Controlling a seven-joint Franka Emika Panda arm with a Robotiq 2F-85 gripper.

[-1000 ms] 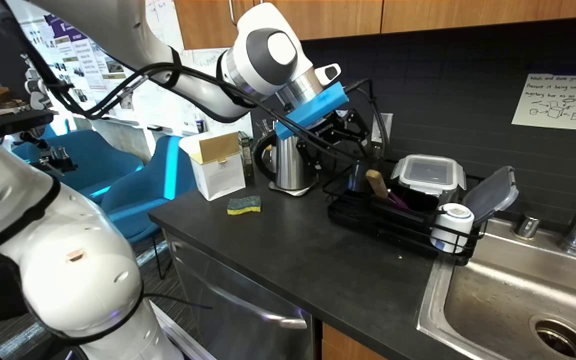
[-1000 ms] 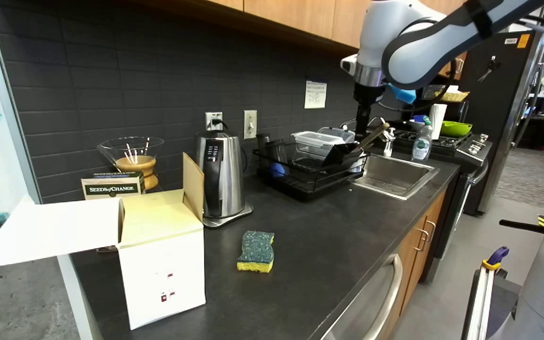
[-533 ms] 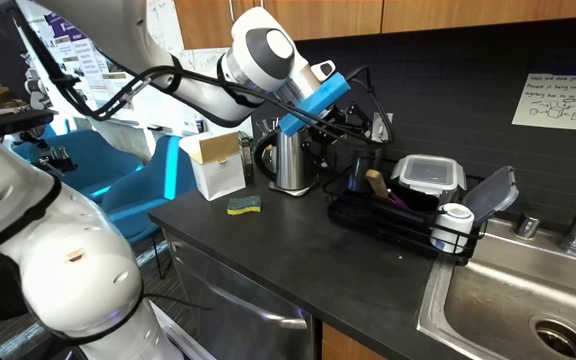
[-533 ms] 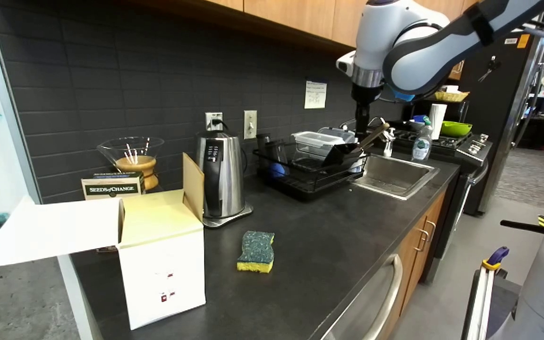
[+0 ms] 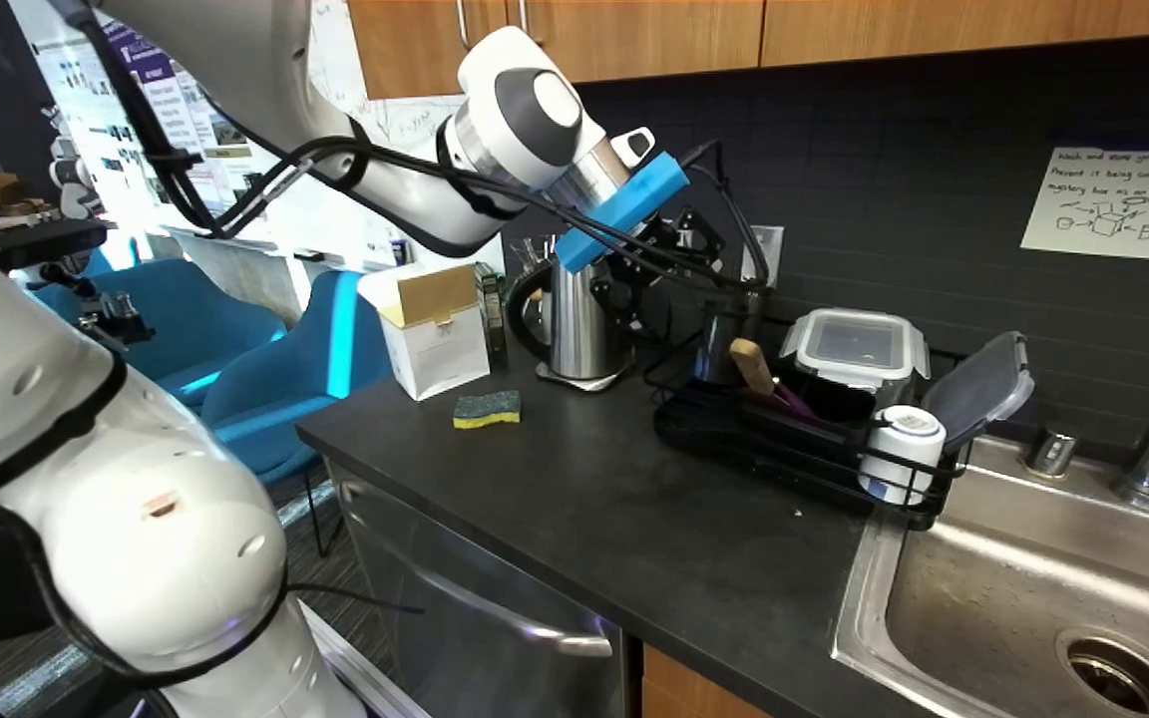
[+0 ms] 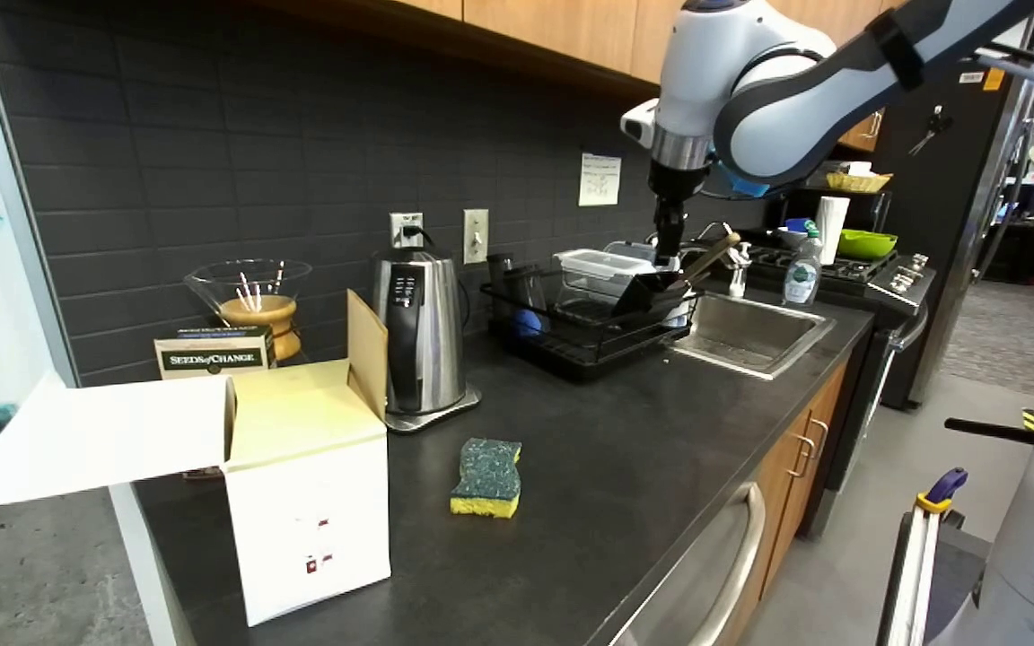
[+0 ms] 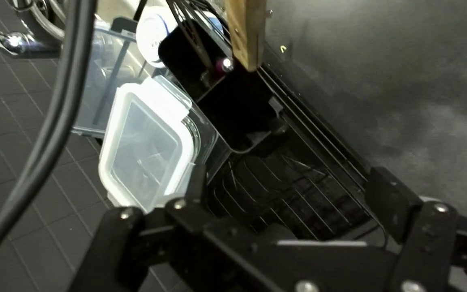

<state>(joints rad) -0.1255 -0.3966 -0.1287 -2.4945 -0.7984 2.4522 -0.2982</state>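
My gripper [image 7: 294,188] is open in the wrist view, with nothing seen between its fingers. It hangs over the black wire dish rack [image 7: 326,156]; in both exterior views the gripper [image 5: 692,317] [image 6: 668,247] is above rack level. A clear container with a white-edged lid [image 7: 144,150] is by one finger in the wrist view; I cannot tell if they touch. A black utensil holder [image 7: 233,121] with a wooden handle [image 7: 246,36] stands in the rack. A dark cup [image 5: 720,349] is at the rack's kettle end, partly hidden by the gripper.
A steel kettle [image 5: 579,324], open white box [image 5: 435,349] and green-yellow sponge [image 5: 487,409] are on the counter [image 5: 584,479]. A white mug [image 5: 904,449] and grey lid [image 5: 978,389] are at the rack's sink end. The sink [image 5: 864,598] adjoins. Cabinets [image 5: 654,40] hang above.
The wrist has moved a little left in the second exterior view. The cables at the wrist have shifted. The rack, sponge, box and kettle have not moved.
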